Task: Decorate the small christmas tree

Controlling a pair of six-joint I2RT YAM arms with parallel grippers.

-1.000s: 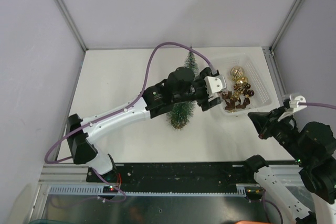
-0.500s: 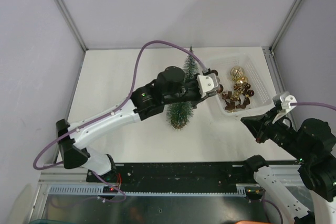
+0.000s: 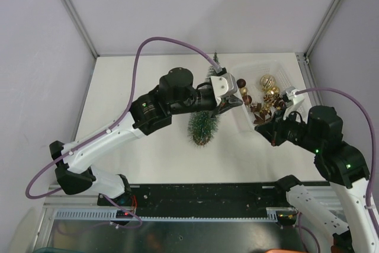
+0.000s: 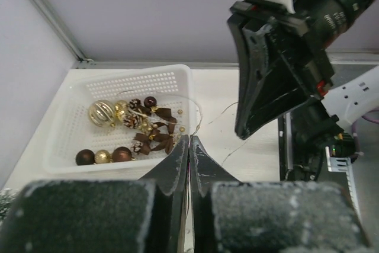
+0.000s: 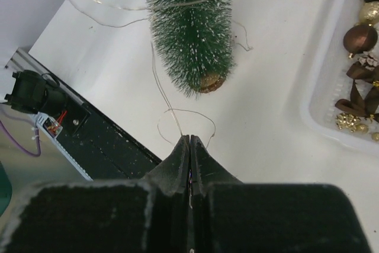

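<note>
Tree (image 5: 192, 34): stiff green bristles, rough, white-frosted tips. Base (image 5: 210, 82) looks like bare brown wood. Wire (image 5: 172, 114): thin bare metal, shiny. Basket (image 4: 127, 84): white perforated plastic, slight sheen. Baubles (image 4: 102, 112): glossy gold and brown, some glittery. Bench (image 3: 136, 105): smooth matt white.

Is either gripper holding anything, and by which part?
Right gripper pinches the thin wire string at a small loop trailing from the tree; left gripper appears to pinch another stretch of it.
</note>
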